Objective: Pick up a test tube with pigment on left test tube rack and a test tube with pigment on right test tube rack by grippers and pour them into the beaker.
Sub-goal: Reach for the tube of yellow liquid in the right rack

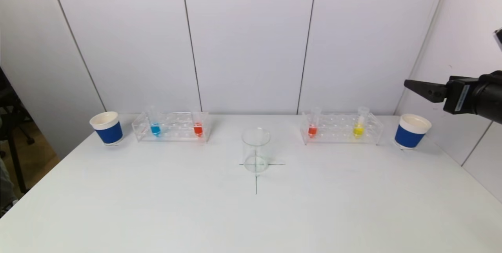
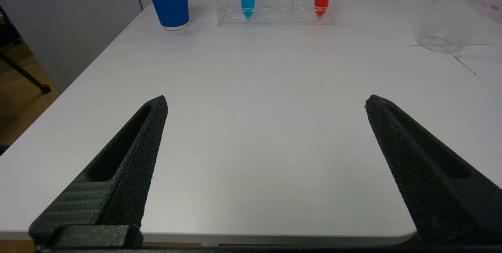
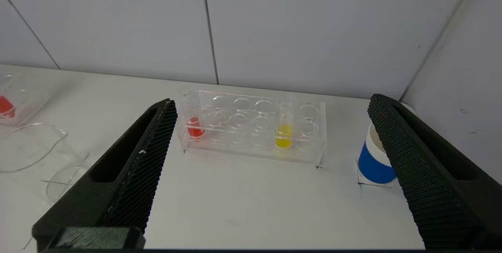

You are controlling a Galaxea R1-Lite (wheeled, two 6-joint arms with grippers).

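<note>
A clear beaker [image 1: 256, 150] stands mid-table on a drawn cross. The left rack [image 1: 170, 126] holds a blue-pigment tube [image 1: 155, 129] and a red-pigment tube [image 1: 198, 129]. The right rack [image 1: 341, 129] holds a red-pigment tube [image 1: 312, 130] and a yellow-pigment tube [image 1: 358, 130]. My right gripper [image 3: 271, 101] is open and empty, raised at the table's right side, well short of the right rack [image 3: 251, 147]. My left gripper [image 2: 266, 102] is open and empty, raised over the table's front left edge, far from the left rack [image 2: 274, 15]; the head view does not show it.
A blue paper cup [image 1: 107, 128] stands left of the left rack, another [image 1: 410, 131] right of the right rack. White wall panels rise behind the racks. The table [image 1: 251, 213] is bare in front of the beaker.
</note>
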